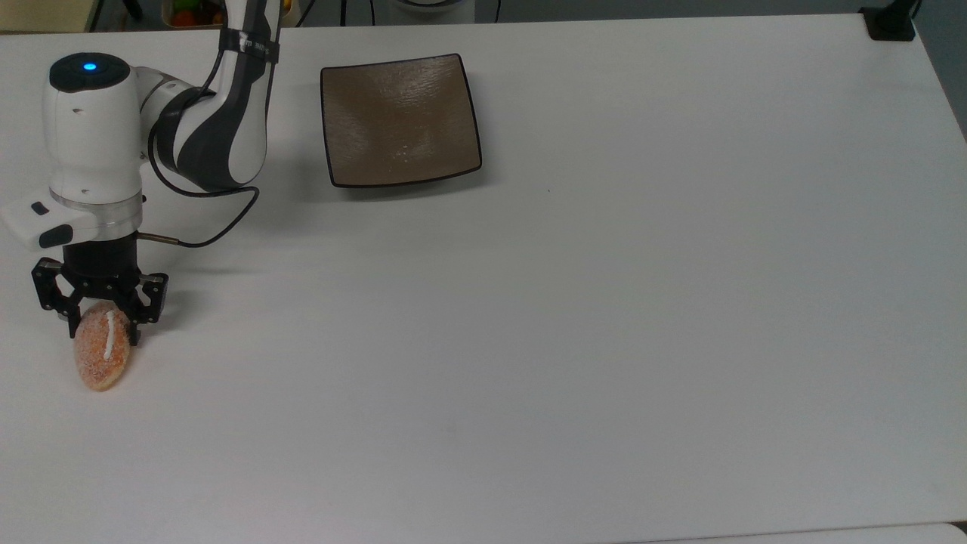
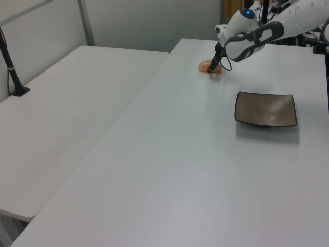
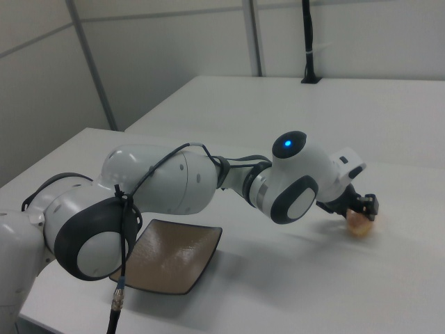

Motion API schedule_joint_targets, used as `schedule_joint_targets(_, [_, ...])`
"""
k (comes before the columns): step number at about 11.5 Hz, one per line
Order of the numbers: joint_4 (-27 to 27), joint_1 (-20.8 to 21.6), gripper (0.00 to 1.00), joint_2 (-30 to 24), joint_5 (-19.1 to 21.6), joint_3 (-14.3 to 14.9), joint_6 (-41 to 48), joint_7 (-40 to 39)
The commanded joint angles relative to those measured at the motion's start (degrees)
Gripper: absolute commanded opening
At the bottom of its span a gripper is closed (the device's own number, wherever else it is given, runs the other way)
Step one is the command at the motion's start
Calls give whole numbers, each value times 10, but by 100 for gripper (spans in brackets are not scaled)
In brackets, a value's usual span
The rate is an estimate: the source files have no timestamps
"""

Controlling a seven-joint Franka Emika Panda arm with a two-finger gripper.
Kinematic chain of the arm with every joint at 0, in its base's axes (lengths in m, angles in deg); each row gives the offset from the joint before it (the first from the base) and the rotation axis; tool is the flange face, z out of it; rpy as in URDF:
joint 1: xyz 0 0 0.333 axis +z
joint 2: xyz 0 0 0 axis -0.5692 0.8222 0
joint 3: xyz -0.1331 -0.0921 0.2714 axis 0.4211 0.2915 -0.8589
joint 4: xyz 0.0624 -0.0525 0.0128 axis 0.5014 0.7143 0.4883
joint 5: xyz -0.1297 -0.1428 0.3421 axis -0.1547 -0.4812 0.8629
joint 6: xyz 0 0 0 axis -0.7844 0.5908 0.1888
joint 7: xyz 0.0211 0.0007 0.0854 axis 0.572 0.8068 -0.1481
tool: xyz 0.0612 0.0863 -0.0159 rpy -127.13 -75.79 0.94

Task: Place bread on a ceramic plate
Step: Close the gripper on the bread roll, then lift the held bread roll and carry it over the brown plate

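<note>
The bread (image 1: 100, 364), a small oval orange-brown bun with a white stripe, lies on the white table at the top view's far left; it also appears as the bread (image 2: 206, 65) and the bread (image 3: 359, 225). My gripper (image 1: 103, 332) stands over its upper end, and the fingers are closing on both of its sides. The left view shows the gripper (image 2: 213, 69) down at the bun, and the right view shows the gripper (image 3: 361, 209) there too. The square brown ceramic plate (image 1: 400, 121) sits bare near the table's far edge, well apart from the bun, also seen as the ceramic plate (image 2: 266, 109) and the ceramic plate (image 3: 170, 254).
The white table (image 1: 604, 340) stretches wide and bare to the top view's right. A black clamp base (image 1: 891, 23) sits at its top right corner. A second white table (image 2: 61, 118) with a black post (image 2: 13, 72) stands on the left view's left.
</note>
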Motion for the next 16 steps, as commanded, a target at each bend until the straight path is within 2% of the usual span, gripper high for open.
schedule_joint_targets(1, [-10, -1, 34, 8, -5, 2, -13, -20])
schedule_joint_targets(3, [-10, -1, 26, 4, -4, 2, -13, -17])
schedule_joint_targets(6, [4, 1, 26, -40, 6, 1, -5, -11])
schedule_joint_targets(8, [37, 6, 26, -84, 6, -2, 6, 0])
schedule_joint_targets(10, [39, 6, 27, -128, 14, -7, 80, 11])
schedule_joint_targets(14, [49, 34, 27, -217, 26, -9, 234, 24])
schedule_joint_targets(16, [71, 46, 27, -270, 46, -10, 308, 24])
